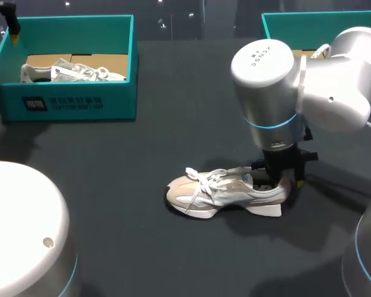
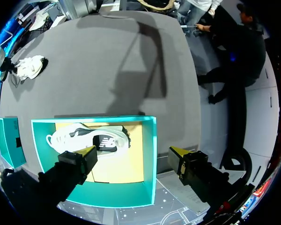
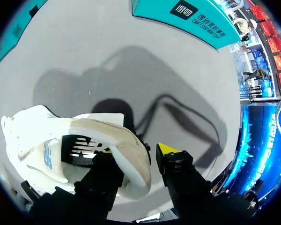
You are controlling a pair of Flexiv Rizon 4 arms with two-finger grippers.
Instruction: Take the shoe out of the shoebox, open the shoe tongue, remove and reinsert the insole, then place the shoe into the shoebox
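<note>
Now the right hand [image 3: 138,152] is opening around the heel of the white-and-beige lace-up sneaker [image 1: 226,192], which stands on its sole near the middle of the dark grey tabletop [image 1: 142,154]. The left hand [image 2: 131,158] hangs with fingers spread above the teal cardboard shoebox [image 1: 68,102], which holds a second white sneaker [image 2: 91,138].
</note>
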